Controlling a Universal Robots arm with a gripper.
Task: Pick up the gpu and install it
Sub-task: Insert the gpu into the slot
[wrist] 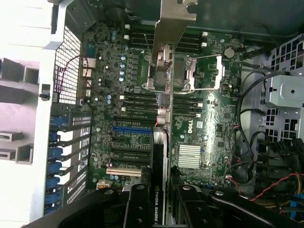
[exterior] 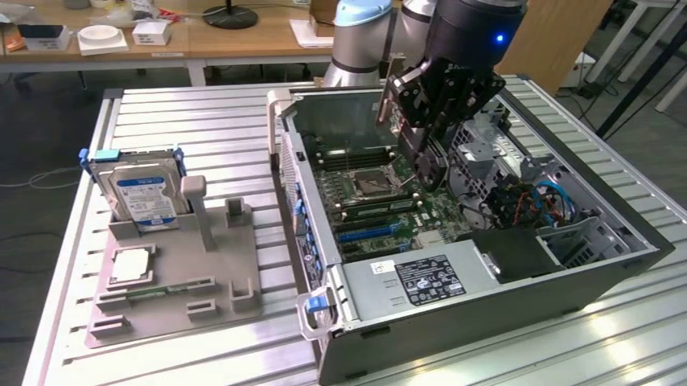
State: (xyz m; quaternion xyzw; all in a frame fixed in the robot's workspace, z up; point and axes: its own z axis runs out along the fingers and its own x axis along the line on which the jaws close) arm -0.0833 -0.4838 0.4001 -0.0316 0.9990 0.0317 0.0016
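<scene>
My gripper point(exterior: 427, 121) hangs over the open computer case point(exterior: 601, 265), shut on the gpu point(exterior: 427, 165). The gpu is a thin dark card held on edge, its lower end just above the green motherboard point(exterior: 376, 201). In the wrist view the gpu point(wrist: 159, 156) runs edge-on away from the black fingers point(wrist: 137, 209) that clamp it on both sides. Its metal bracket point(wrist: 173, 28) sticks out at the far end, and the gripper point(wrist: 160, 202) sits over the board between the blue expansion slot point(wrist: 130, 129) and the silver heatsink point(wrist: 189, 156).
A grey fixture point(exterior: 172, 273) on the exterior view's left carries a hard drive point(exterior: 145, 197) with a blue-white label and a small green stick. Inside the case are the power supply point(exterior: 424, 277), the drive cage point(exterior: 504, 157) and loose cables point(exterior: 548, 201). Slatted metal table point(exterior: 204, 121) all around.
</scene>
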